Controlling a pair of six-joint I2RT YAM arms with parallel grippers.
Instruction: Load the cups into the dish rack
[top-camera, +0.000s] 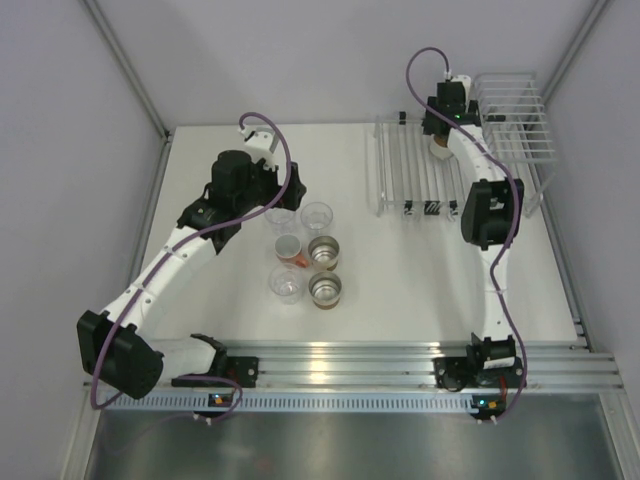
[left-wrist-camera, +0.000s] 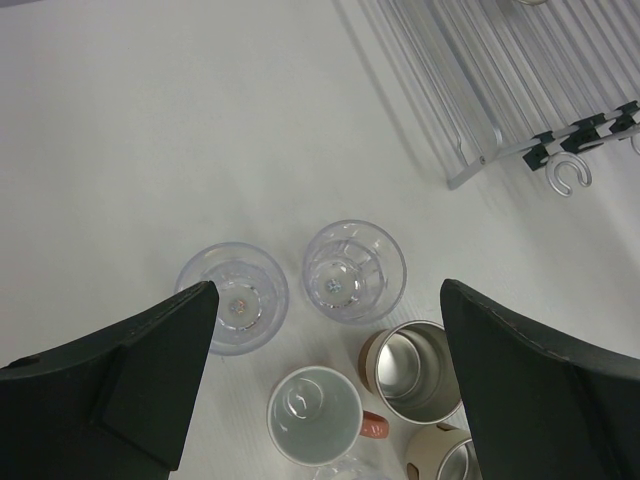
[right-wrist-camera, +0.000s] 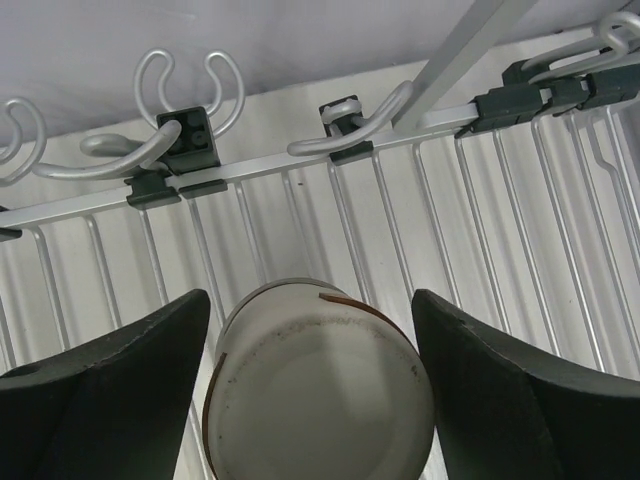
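Note:
Six cups stand grouped on the table: clear cups (top-camera: 281, 220) (top-camera: 316, 215) (top-camera: 287, 284), the salmon-orange cup (top-camera: 289, 248), and two brown cups (top-camera: 323, 251) (top-camera: 325, 289) with shiny insides. My left gripper (top-camera: 272, 192) hovers open above the group's far-left side. In the left wrist view the left gripper (left-wrist-camera: 328, 285) spans two clear cups (left-wrist-camera: 232, 298) (left-wrist-camera: 353, 270), the salmon cup (left-wrist-camera: 315, 415) and a brown cup (left-wrist-camera: 415, 370). My right gripper (top-camera: 440, 135) is over the dish rack (top-camera: 405, 175), open around a third brown cup (right-wrist-camera: 320, 390), which stands upside down on the bars with its cream base up.
The rack's taller wire basket (top-camera: 515, 115) stands at the far right, next to the right wall. Hooks and clips (right-wrist-camera: 185, 140) line the rack's edge. The rack's near corner shows in the left wrist view (left-wrist-camera: 480, 150). Aluminium rails (top-camera: 340, 360) run along the near edge.

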